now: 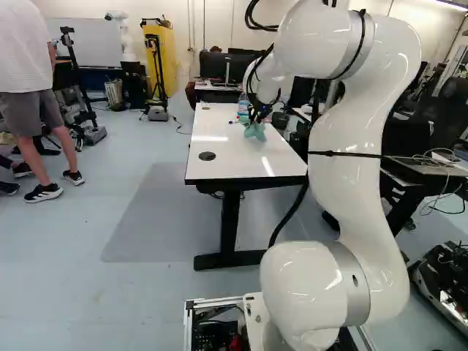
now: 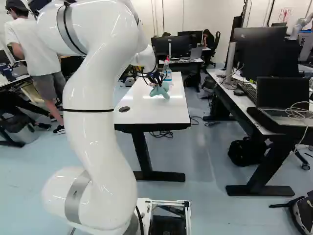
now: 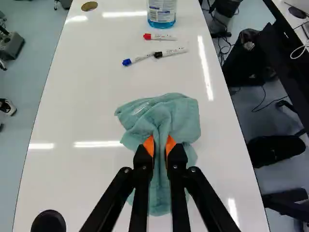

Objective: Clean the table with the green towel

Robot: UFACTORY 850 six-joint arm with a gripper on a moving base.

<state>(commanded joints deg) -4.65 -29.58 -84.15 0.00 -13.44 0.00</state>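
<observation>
Teal-green folds fill the grip: the end effector [image 2: 156,81] is closed on the green towel [image 3: 166,116], which rests on the white surface [image 3: 91,106]. Ahead of the fingertips, at twelve o'clock, lie three markers [image 3: 171,52], then a bottle of blue liquid [image 3: 162,10]; a round grommet [image 3: 89,6] sits at eleven.

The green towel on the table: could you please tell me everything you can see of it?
The green towel is a soft, bluish-green cloth, fuzzy like terry or microfibre, with a small pale mark, perhaps a label, near one rounded corner. It is bunched and creased rather than spread flat. The gripper pinches a raised fold between its orange pads; the rest spreads ahead of and beneath the fingers, apparently resting on the glossy white table. The markers lie farther ahead, not touching it.
</observation>
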